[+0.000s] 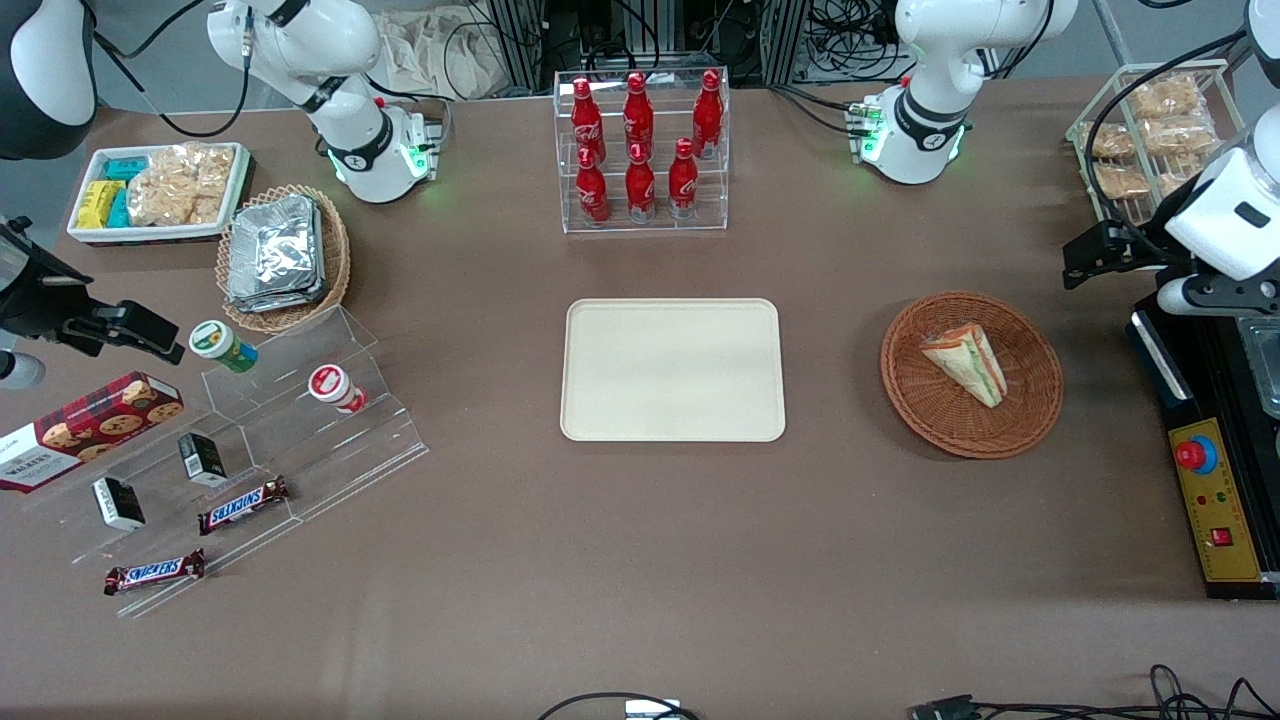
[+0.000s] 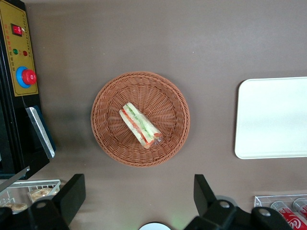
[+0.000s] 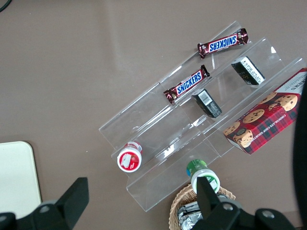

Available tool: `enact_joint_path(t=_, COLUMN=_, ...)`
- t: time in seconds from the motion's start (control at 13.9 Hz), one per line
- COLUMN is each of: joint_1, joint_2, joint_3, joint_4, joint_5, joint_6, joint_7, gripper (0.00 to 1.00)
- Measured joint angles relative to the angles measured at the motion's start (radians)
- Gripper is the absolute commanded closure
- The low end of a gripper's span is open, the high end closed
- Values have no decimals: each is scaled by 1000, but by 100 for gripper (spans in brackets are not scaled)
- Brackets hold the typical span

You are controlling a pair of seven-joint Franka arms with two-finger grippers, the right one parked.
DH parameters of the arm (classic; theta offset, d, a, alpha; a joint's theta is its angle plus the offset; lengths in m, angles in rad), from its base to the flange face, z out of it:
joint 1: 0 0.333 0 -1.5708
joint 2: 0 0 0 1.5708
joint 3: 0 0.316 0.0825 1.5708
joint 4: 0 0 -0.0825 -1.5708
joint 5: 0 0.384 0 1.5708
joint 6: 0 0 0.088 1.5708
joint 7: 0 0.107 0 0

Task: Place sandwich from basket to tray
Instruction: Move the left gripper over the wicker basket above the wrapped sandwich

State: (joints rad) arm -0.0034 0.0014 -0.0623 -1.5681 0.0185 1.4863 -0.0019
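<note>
The sandwich (image 1: 968,362) is a pale bread wedge with green and orange-red filling. It lies in the round reddish-brown wicker basket (image 1: 905,400) toward the working arm's end of the table. The cream-beige tray (image 1: 672,370) lies flat at the table's middle with nothing on it. My left gripper (image 1: 1085,262) hangs well above the table beside the basket, nearer the table's end and apart from it. In the left wrist view the gripper (image 2: 138,182) is open and holds nothing. The sandwich (image 2: 140,125), basket (image 2: 110,139) and tray (image 2: 273,117) show there too.
A black control box with a red button (image 1: 1205,480) stands at the working arm's end, near the basket. A clear rack of red bottles (image 1: 640,150) stands farther from the camera than the tray. A wire rack of snacks (image 1: 1150,130) and a clear stepped display (image 1: 250,440) stand at opposite table ends.
</note>
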Motion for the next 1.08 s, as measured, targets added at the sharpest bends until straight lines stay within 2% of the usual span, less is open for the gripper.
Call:
enact_joint_path(t=0.29, joint_1=0, joint_2=3, joint_3=-1, joint_4=0, joint_5=3, joint_6=-1, joint_7=2, gripper=0)
enact_joint_path(t=0.65, joint_1=1, joint_2=5, joint_3=0, joint_4=-26, joint_5=42, joint_6=9, joint_7=-17, gripper=0)
enact_joint_path(t=0.79, joint_1=2, joint_2=-5, joint_3=4, joint_4=-107, joint_5=45, joint_6=94, joint_7=-57, gripper=0)
enact_joint_path(t=1.08, joint_1=25, joint_2=-76, joint_3=8, joint_4=-409, joint_5=45, joint_6=379, joint_7=-183, gripper=0)
